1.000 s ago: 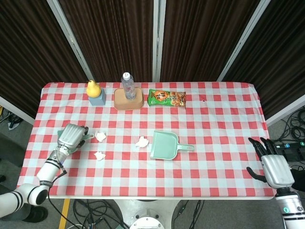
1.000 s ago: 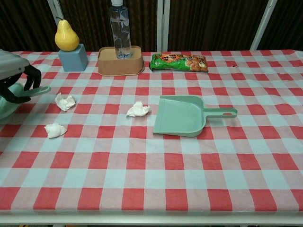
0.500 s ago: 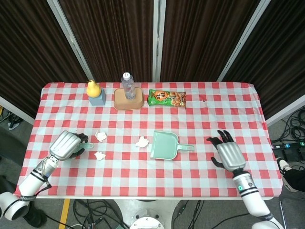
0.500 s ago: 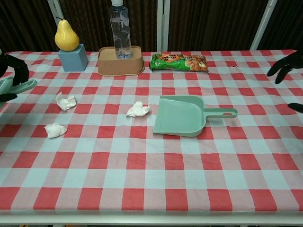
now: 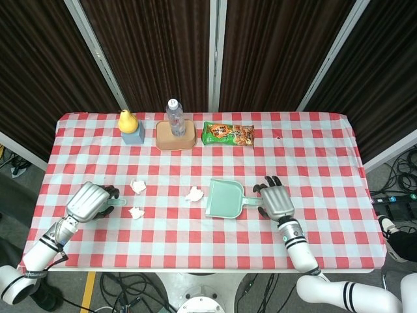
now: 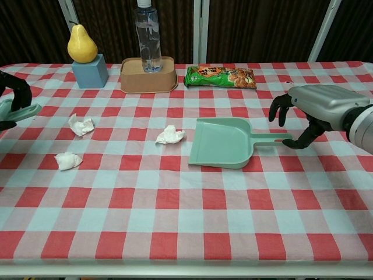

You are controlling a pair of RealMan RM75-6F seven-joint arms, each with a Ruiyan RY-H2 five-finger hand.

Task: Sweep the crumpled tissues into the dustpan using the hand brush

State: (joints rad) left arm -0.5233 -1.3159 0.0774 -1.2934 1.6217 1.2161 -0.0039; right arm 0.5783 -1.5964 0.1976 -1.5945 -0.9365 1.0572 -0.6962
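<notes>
Covering the whole table [image 5: 306,150] is a red-and-white checked cloth, and near its middle lies the green dustpan [image 5: 223,197], its mouth toward the left edge and its handle running toward the right edge, so its long axis lies left to right. The right hand [image 5: 276,201] hovers at the end of that handle with fingers curled downward and apart, holding nothing; whether a fingertip touches the handle cannot be told. It is by far the nearer hand to the pan. The left hand [image 5: 89,201] sits near the left edge, clenched around the pale green handle of the hand brush [image 6: 21,112], of which only that end shows. Between brush and pan lie three crumpled tissues: one tissue [image 5: 193,193] just beside the pan's mouth, and two more, an upper tissue [image 5: 137,186] and a lower tissue [image 5: 136,212], close to the left hand. Judging from this, the sweep should run from the left edge rightward into the open mouth while the right hand steadies the handle.
</notes>
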